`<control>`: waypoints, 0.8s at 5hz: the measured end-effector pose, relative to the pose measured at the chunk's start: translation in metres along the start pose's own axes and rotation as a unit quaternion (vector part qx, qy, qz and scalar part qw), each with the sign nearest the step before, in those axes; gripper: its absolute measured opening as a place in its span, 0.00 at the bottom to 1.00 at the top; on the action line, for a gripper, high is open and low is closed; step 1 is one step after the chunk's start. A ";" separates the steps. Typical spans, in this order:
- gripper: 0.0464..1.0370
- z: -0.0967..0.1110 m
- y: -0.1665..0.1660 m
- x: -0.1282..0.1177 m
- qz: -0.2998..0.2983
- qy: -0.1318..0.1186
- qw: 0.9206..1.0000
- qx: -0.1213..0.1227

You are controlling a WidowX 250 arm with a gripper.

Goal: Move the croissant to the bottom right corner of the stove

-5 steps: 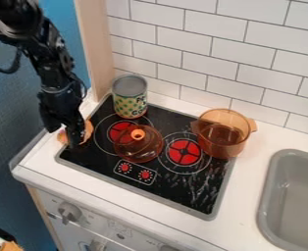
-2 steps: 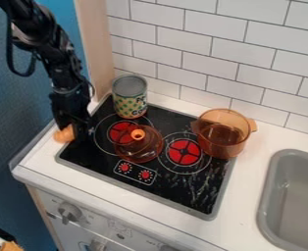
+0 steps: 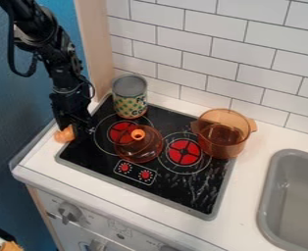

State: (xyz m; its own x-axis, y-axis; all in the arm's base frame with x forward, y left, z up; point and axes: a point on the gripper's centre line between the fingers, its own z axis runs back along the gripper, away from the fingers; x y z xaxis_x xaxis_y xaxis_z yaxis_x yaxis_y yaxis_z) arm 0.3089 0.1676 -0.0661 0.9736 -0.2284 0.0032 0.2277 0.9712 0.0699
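Observation:
The gripper (image 3: 74,130) hangs low at the stove's upper left edge. Right up against its left side is the orange-brown croissant (image 3: 64,135), partly hidden behind it, by the rim between the white counter and the black stove (image 3: 168,188). Whether the croissant is held or merely touched cannot be made out.
On the stove stand a patterned can (image 3: 130,98) at the back left, a transparent brown lid (image 3: 139,148) with an orange knob near the middle, and a brown pot (image 3: 222,138) at the back right. A grey sink (image 3: 267,196) lies farther right.
Over the last second the gripper has turned and shifted slightly right, and the visible part of the croissant now lies left of it. Between the last two frames little differs.

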 end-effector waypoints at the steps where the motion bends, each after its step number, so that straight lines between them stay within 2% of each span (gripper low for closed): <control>1: 0.60 0.005 -0.012 -0.008 0.011 0.010 1.000 -0.010; 2: 0.60 0.036 -0.024 -0.014 0.036 -0.010 0.999 -0.001; 3: 0.60 0.069 -0.054 -0.007 0.020 -0.044 0.999 0.016; 4: 0.60 0.087 -0.100 0.006 -0.041 -0.078 0.996 0.008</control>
State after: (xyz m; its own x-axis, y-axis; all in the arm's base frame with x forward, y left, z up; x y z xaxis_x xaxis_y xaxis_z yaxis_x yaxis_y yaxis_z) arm 0.2902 0.0633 0.0133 0.9365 -0.3158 0.1526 0.3046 0.9480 0.0927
